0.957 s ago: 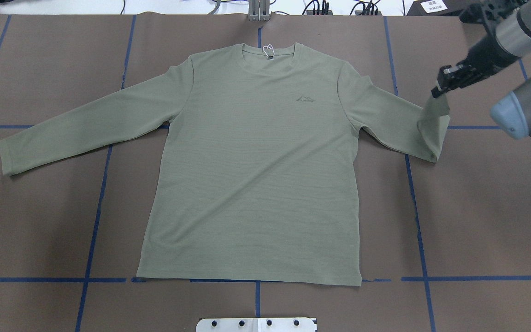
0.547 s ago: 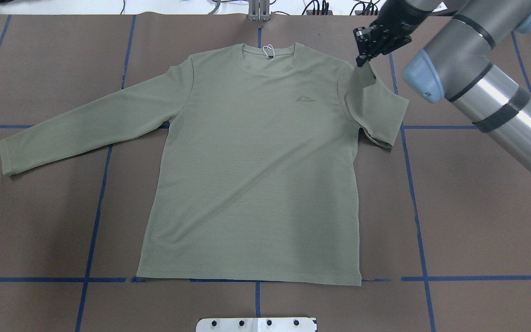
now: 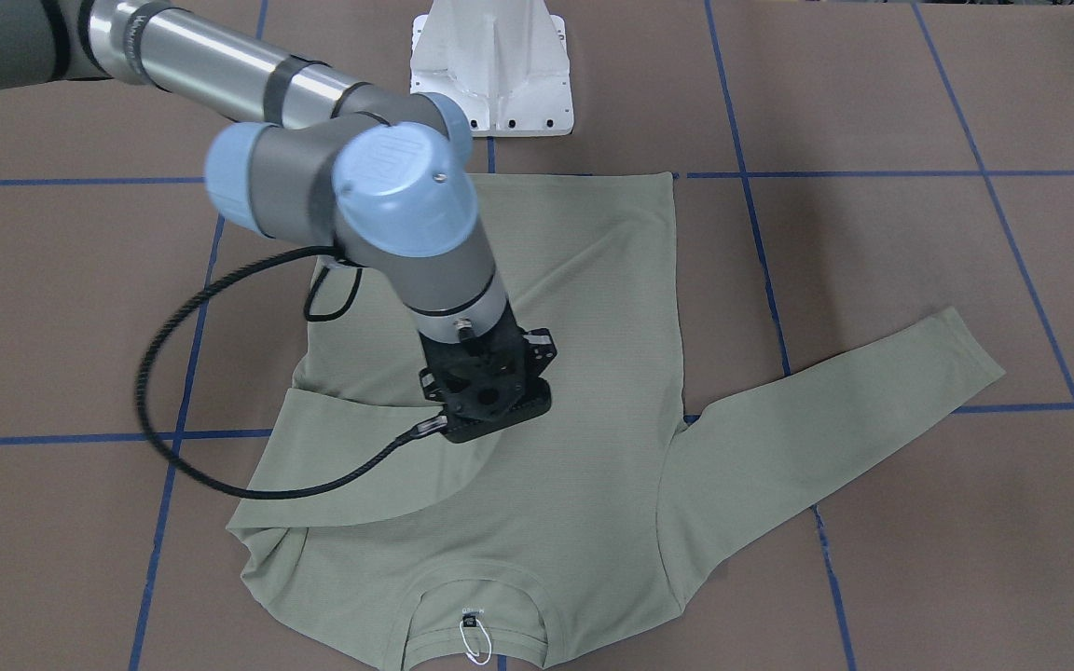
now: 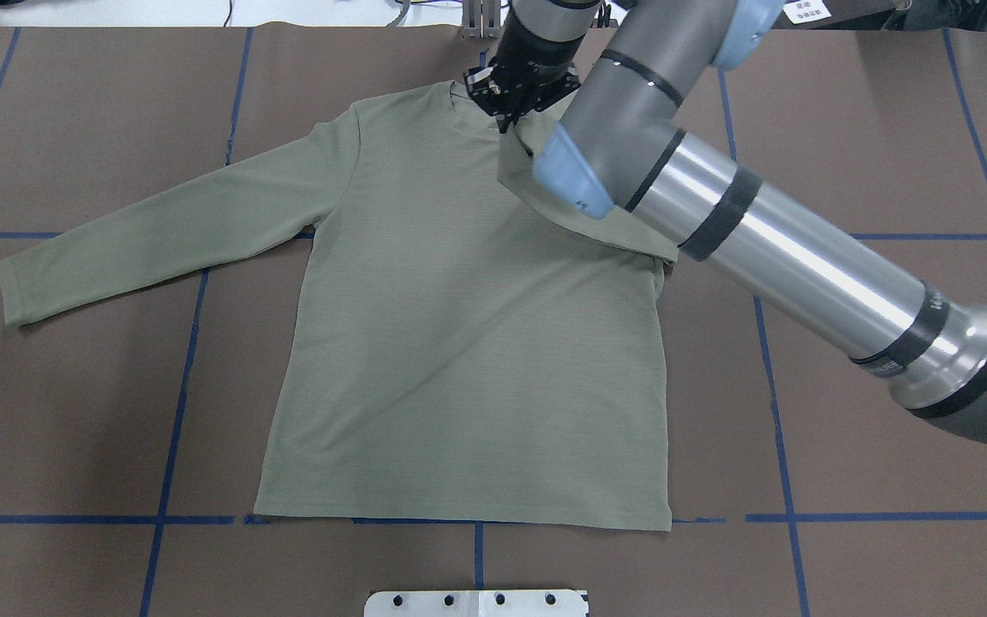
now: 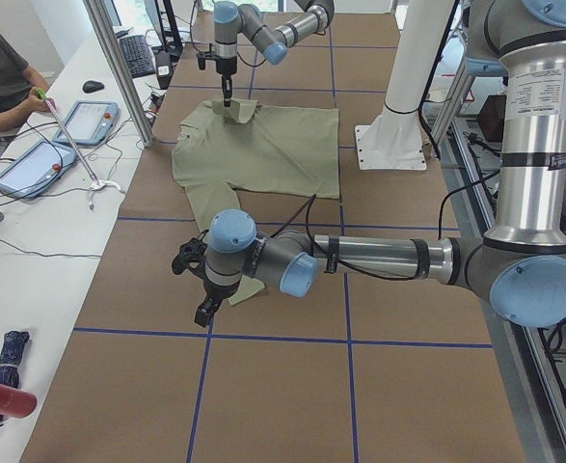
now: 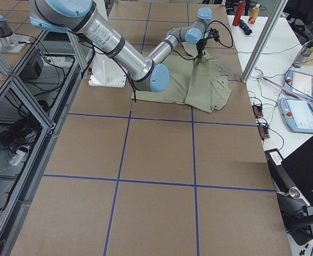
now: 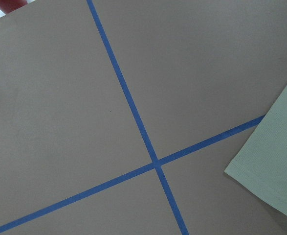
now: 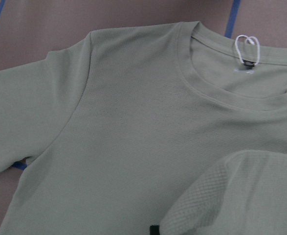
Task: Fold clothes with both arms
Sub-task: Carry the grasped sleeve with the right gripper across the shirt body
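Clamping the sleeve (image 4: 521, 176) at top centre, the right gripper (image 4: 506, 122) is holding it over the shirt (image 4: 459, 343) for folding; whether the left gripper (image 5: 202, 307) is open, I cannot tell.

Can't spot the neck tag (image 8: 246, 55) from overhead, buried under the right arm (image 4: 768, 248) lying across the shirt (image 4: 459, 343). Can't judge the grip of the left end effector (image 5: 205, 313) from the side view, open or not, though it's empty. Only getting a corner of sleeve cuff (image 7: 275, 161) on the left wrist cam, chopped off by the edge. Same deal with the collar (image 3: 481, 589), clipped at the bottom of the front view.
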Available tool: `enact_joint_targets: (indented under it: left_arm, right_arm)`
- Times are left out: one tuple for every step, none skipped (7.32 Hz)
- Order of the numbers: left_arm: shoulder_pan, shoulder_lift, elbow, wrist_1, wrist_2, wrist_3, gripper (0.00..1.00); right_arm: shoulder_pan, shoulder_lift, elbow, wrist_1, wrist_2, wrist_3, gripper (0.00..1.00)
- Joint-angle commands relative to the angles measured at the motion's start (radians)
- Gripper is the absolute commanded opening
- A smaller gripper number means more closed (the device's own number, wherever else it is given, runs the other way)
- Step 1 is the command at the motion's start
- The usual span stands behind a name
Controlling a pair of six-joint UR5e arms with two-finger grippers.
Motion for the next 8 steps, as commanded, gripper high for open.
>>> enact_joint_targets:
  left_arm:
    - [0.000,0.000,0.001,0.000,0.000,-0.003,1.00]
    - [0.000,0.000,0.001,0.000,0.000,-0.003,1.00]
    - [0.000,0.000,0.001,0.000,0.000,-0.004,1.00]
    - [0.000,0.000,0.003,0.000,0.000,-0.004,1.00]
    - [0.000,0.000,0.003,0.000,0.001,-0.006,1.00]
    - [0.000,-0.001,0.013,-0.003,0.000,-0.003,1.00]
    - [0.001,-0.001,0.015,-0.003,0.000,-0.004,1.00]
    - [0.002,-0.001,0.016,-0.003,0.000,-0.004,1.00]
  right_arm:
    - [-0.104,0.033,-0.092,0.092,-0.123,0.041,0.00]
    - [-0.136,0.043,-0.092,0.107,-0.143,0.065,0.00]
    - [-0.150,0.046,-0.103,0.192,-0.165,0.118,0.00]
    - [-0.150,0.053,-0.129,0.235,-0.169,0.128,0.00]
    - [-0.151,0.054,-0.135,0.269,-0.171,0.131,0.00]
    - [-0.151,0.054,-0.144,0.355,-0.176,0.186,0.00]
    - [-0.151,0.056,-0.158,0.387,-0.189,0.199,0.00]
    - [-0.153,0.062,-0.158,0.397,-0.189,0.200,0.00]
